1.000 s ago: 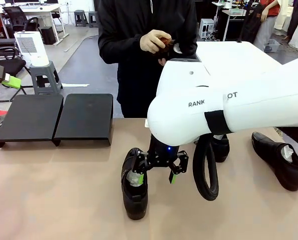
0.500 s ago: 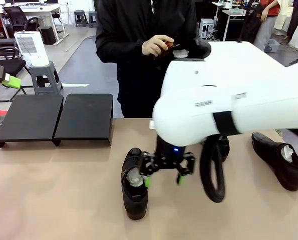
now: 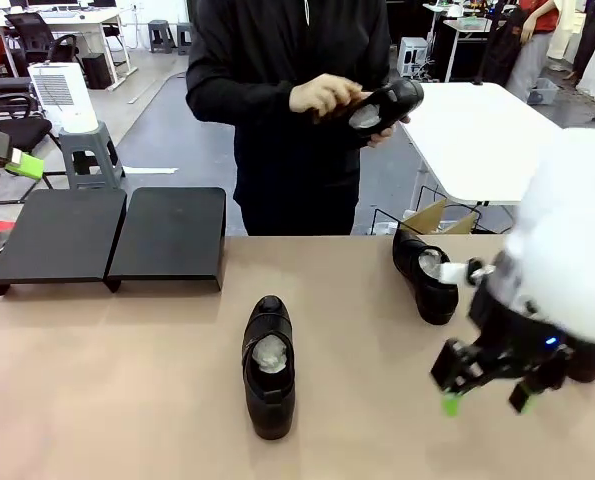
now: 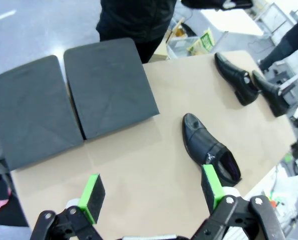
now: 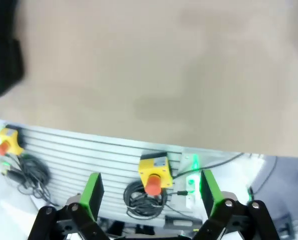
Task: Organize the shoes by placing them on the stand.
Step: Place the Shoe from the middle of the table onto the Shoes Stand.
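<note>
Whereas the right tool [image 3: 484, 400] was poised at the middle shoe [image 3: 268, 365] a second ago, it has been swung toward the tabletop's right edge, spread open and empty. That shoe is left near the front edge, apart from the stand [image 3: 107, 235] at the far-left corner.

The shoes [image 3: 269, 365] are smooth black leather with a high gloss, while the stand [image 3: 167, 235] is dull matt black and the table [image 3: 107, 390] a smooth, matt tan surface. The right arm's shell [image 3: 577, 230] is shiny white plastic. The right gripper [image 5: 147, 192] carries matt green pads [image 5: 92, 194], near a ribbed bare-metal panel [image 5: 78, 147] and a yellow plastic button box [image 5: 155, 167].
</note>
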